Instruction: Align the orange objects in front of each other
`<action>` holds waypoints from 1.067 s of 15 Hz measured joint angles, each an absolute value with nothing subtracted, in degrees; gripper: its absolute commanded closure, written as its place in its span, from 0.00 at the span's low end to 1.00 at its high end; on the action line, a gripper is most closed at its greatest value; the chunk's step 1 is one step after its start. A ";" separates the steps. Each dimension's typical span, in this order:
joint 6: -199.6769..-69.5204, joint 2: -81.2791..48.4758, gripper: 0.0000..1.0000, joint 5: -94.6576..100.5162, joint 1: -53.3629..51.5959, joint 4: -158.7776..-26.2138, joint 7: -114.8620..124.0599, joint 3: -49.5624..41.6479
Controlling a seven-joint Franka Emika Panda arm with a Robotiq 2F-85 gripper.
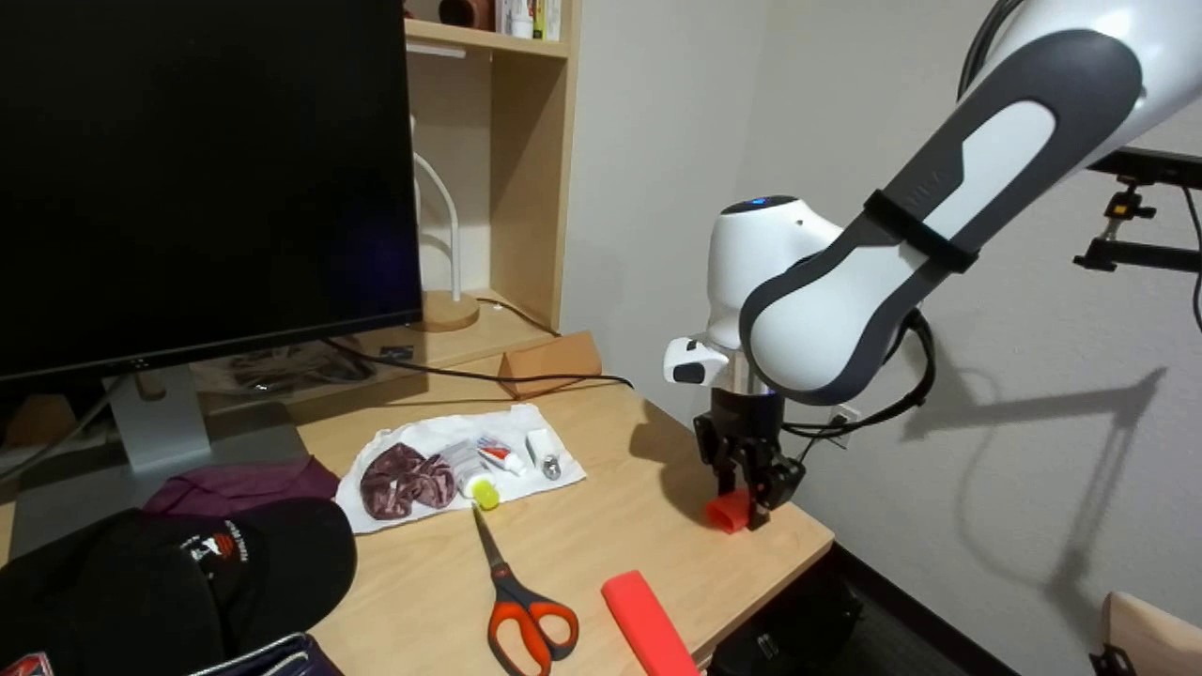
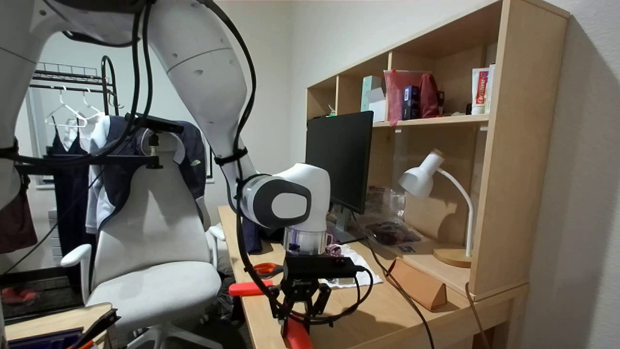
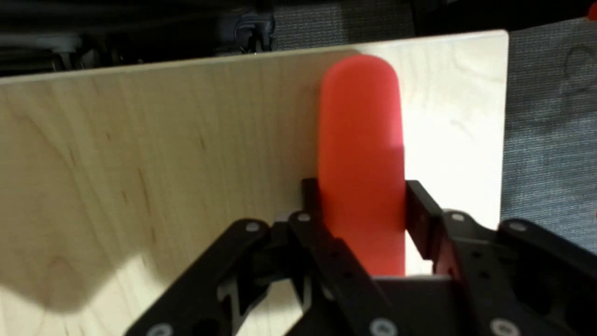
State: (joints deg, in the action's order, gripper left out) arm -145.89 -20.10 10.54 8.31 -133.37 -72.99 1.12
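A smooth orange block [image 3: 361, 135] is pinched across its long sides by a black gripper [image 3: 362, 192], at the right end of a wooden desk [image 1: 573, 540] in an exterior view. The wrist view shows one rounded end pointing to the desk's edge, just beside it. Gripping the sides rather than the ends likely lets the robot arm [image 1: 831, 319] slide or turn the block without tipping it. Whether it rests on the wood or just clears it is hard to tell. A second orange block [image 1: 648, 623] lies loose, nearer and more to the left, well apart, its near end cut off by the frame. The two do not look lined up; the held one probably has to travel or turn, with the loose one serving as the mark. Left of the loose block, near but not touching, lie scissors [image 1: 513, 590] with handles near and blades pointing far, seemingly no part of the job. Farther back, a white sheet [image 1: 507, 423] carries a scrunchie [image 1: 399, 483] and a small tube [image 1: 500, 457], perhaps keeping such bits together. A black cap [image 1: 122, 591] lies at the near left, a dark monitor [image 1: 207, 178] beyond it.
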 measured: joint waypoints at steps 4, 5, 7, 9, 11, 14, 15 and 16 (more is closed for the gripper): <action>-145.93 -20.09 0.25 10.51 8.89 -133.36 -77.58 1.42; -145.92 -20.09 0.20 10.08 8.99 -133.35 -78.24 1.45; -145.61 -20.15 0.08 8.35 9.05 -133.34 -78.81 1.46; -144.65 -20.16 0.01 5.70 9.05 -133.24 -78.36 1.46; -142.97 -19.98 0.00 0.83 9.11 -132.87 -77.48 1.49; -138.18 -17.32 0.00 -4.27 9.69 -132.64 -74.32 1.07; -136.13 -15.52 0.00 -5.30 9.78 -132.74 -72.76 0.58; -133.88 -13.34 0.00 -6.03 9.78 -132.95 -70.77 0.05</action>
